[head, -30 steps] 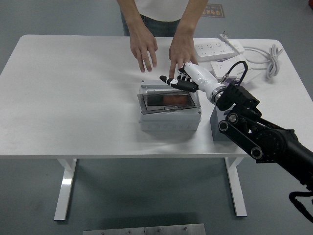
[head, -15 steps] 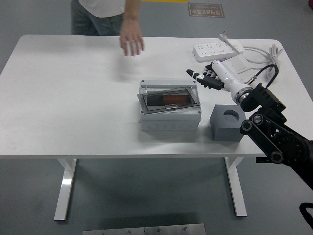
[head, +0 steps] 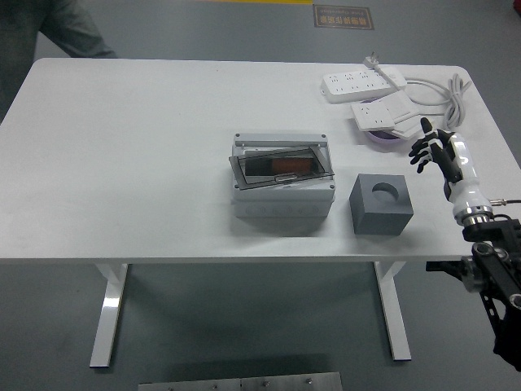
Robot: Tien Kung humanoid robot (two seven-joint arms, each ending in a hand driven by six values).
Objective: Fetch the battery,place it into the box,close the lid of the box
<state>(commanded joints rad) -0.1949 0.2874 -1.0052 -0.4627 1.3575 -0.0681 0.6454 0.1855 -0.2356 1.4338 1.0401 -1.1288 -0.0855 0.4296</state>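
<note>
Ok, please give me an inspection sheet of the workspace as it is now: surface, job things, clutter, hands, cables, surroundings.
Surface: white table, mostly bare on its left half.
Job things: grey box at the middle, its clear lid down but lying askew; a dark and orange thing shows through it, maybe the battery.
Clutter: grey block with a round hole, right of the box.
Hands: right hand open over the table's right edge, holding nothing; left nothing seen.
Cables: two power strips and a white cable at the far right corner.
Surroundings: grey floor; a person's dark sleeve at the top left.
</note>
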